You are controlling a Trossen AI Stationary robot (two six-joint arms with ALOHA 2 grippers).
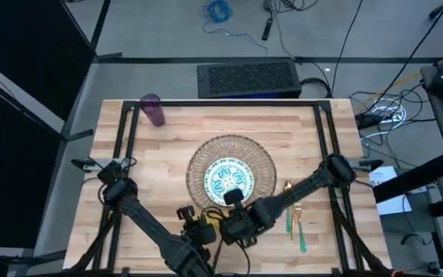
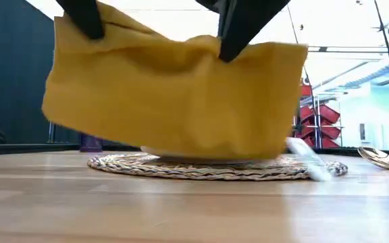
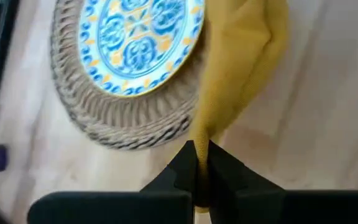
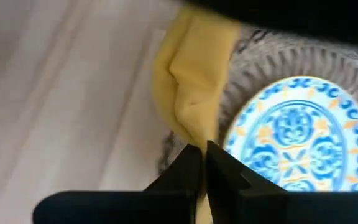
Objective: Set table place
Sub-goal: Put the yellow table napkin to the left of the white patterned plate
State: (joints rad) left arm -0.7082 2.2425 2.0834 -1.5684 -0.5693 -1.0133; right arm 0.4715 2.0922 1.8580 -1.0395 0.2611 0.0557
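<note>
Both tools clamp the yellow napkin [image 2: 174, 94]: left tool [image 3: 201, 163] and right tool [image 4: 202, 163] hold it above the bench [image 2: 181, 209], beside the plate [image 3: 138, 37].

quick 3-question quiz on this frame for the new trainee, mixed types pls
1. True or false: only the left gripper holds the napkin.
2. What lies on the straw mat?
   A) cup
   B) plate
   C) fork
3. Where does the purple cup stand?

Key:
1. False. The right gripper pinches the napkin too, and it hangs between both above the table.
2. B, the plate.
3. At the table's far left corner, away from the mat.
</note>
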